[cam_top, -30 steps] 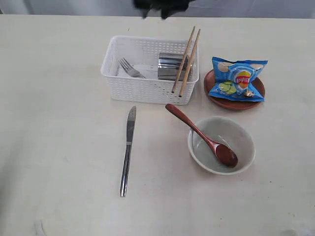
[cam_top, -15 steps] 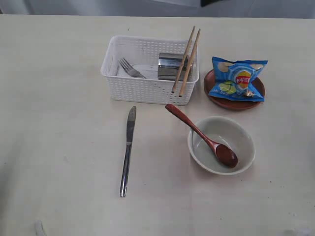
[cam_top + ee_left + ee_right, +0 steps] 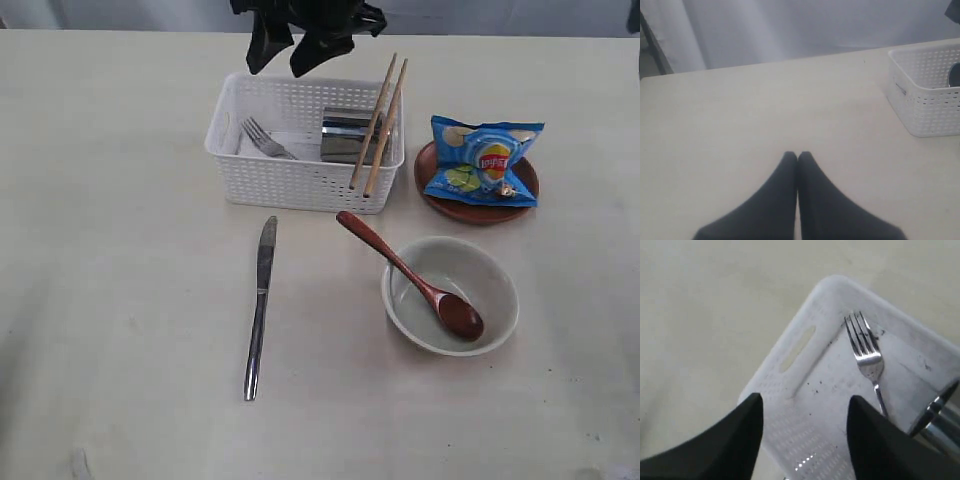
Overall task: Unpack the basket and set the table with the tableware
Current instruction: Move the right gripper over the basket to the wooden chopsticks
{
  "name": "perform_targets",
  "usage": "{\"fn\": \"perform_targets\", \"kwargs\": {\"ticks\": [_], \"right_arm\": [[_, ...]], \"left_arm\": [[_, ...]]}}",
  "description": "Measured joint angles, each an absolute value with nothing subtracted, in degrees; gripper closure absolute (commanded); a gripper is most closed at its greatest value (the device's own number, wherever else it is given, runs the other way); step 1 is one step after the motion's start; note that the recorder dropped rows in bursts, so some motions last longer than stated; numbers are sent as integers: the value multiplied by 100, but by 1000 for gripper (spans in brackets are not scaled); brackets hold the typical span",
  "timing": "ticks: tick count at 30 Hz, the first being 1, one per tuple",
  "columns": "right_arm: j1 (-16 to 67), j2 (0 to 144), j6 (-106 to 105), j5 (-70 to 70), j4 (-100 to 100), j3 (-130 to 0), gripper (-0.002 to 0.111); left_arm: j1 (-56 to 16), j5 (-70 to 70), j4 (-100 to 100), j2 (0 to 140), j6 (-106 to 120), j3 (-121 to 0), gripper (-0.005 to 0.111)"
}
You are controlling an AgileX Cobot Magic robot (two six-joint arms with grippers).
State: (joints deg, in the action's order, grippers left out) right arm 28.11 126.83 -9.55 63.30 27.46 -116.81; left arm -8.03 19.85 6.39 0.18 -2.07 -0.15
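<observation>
White and perforated, the rectangular plastic basket (image 3: 300, 185) stood on the far half of the pale cream surface (image 3: 120, 250). The black right fingers (image 3: 735, 440) hung spread apart and empty above its far rim, at the end where one steel fork (image 3: 263, 138) lay untouched on the basket floor. Also inside were one small steel cup (image 3: 345, 135) on its side and two wooden chopsticks (image 3: 385, 110) leaning against the near wall. In front of the basket lay one steel knife (image 3: 260, 305) and one reddish-brown wooden spoon (image 3: 400, 265), its head resting in one pale cream bowl (image 3: 495, 290). Beside the basket, one round brown plate (image 3: 470, 212) carried one blue chip bag (image 3: 483, 160). The left fingers (image 3: 780, 200) were pressed together, grasping nothing, above bare surface, apart from the basket.
</observation>
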Motion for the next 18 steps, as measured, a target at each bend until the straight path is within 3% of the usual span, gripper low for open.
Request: {"fn": "perform_targets", "kwargs": {"ticks": [18], "right_arm": [[3032, 12861, -481, 6900, 1037, -11909, 63]], "left_arm": [[-803, 1985, 639, 18, -207, -15, 107]]}}
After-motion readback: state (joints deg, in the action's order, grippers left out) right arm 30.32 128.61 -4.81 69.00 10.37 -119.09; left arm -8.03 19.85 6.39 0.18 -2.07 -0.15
